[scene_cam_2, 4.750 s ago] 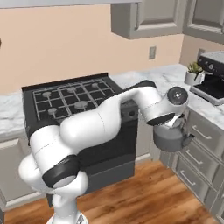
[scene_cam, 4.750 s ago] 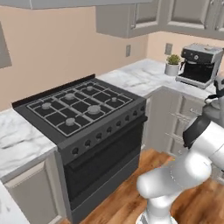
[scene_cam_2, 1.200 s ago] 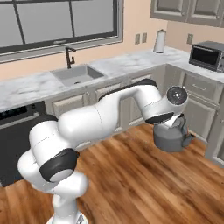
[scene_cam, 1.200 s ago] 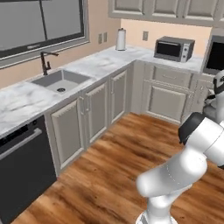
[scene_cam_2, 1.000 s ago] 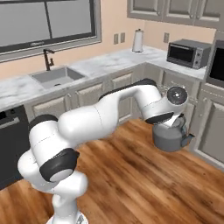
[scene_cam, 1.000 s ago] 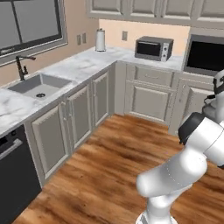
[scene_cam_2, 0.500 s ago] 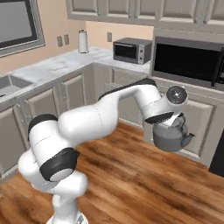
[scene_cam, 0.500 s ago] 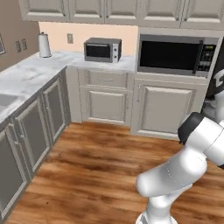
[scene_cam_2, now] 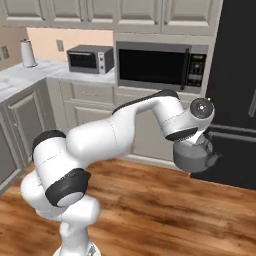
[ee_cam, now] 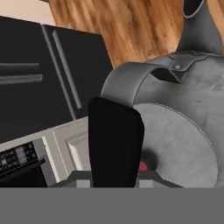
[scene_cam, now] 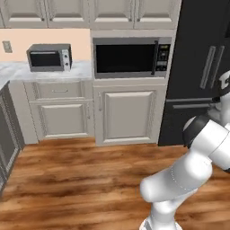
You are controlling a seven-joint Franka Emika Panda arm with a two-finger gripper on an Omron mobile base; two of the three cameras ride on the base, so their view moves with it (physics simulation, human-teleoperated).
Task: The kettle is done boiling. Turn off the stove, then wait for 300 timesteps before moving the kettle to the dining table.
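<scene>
The grey metal kettle [scene_cam_2: 192, 157] hangs in the air above the wood floor, in front of the black refrigerator. My gripper [scene_cam_2: 199, 137] is right above it, shut on its arched handle. In the hand view the kettle [ee_cam: 183, 144] lies close on the right, with its spout [ee_cam: 199, 26] pointing to the top and its handle [ee_cam: 131, 74] curving over the lid. The handle's black grip is held between the two fingers. The stove and the dining table are out of view.
A black refrigerator [scene_cam: 204, 67] stands at the right, with a built-in black microwave [scene_cam: 130, 57] over beige cabinets beside it. A toaster oven [scene_cam_2: 90, 58] and a paper towel roll [scene_cam_2: 28, 52] sit on the marble counter at the left. Wood floor [scene_cam: 81, 179] lies open ahead.
The whole scene has swept sideways as the base turned: stove, then sink and window, now toaster oven, microwave and refrigerator. The kettle has stayed hanging in the shut gripper.
</scene>
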